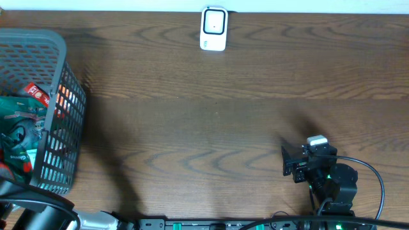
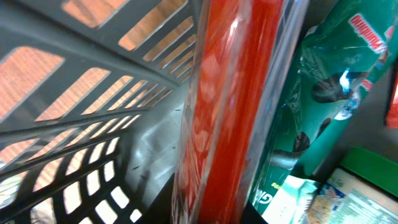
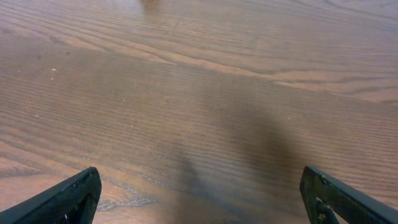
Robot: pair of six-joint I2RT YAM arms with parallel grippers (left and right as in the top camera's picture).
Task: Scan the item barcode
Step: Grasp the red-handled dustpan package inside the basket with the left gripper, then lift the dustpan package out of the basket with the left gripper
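In the left wrist view a glossy red packet (image 2: 233, 112) stands lengthwise between my left gripper's (image 2: 208, 214) dark fingers, which press on both its sides inside the grey mesh basket (image 2: 74, 81). From overhead the left arm (image 1: 32, 211) shows, at the basket's (image 1: 48, 43) near edge. The white barcode scanner (image 1: 213, 29) lies at the table's far edge. My right gripper (image 1: 289, 161) hovers low at the front right, and its jaws (image 3: 199, 183) stand wide open over bare wood.
Green bags (image 2: 323, 93) and a green printed carton (image 2: 348, 193) crowd the basket beside the red packet. More red and green packets (image 1: 19, 121) show through the basket from above. A black cable (image 1: 377, 179) loops by the right arm.
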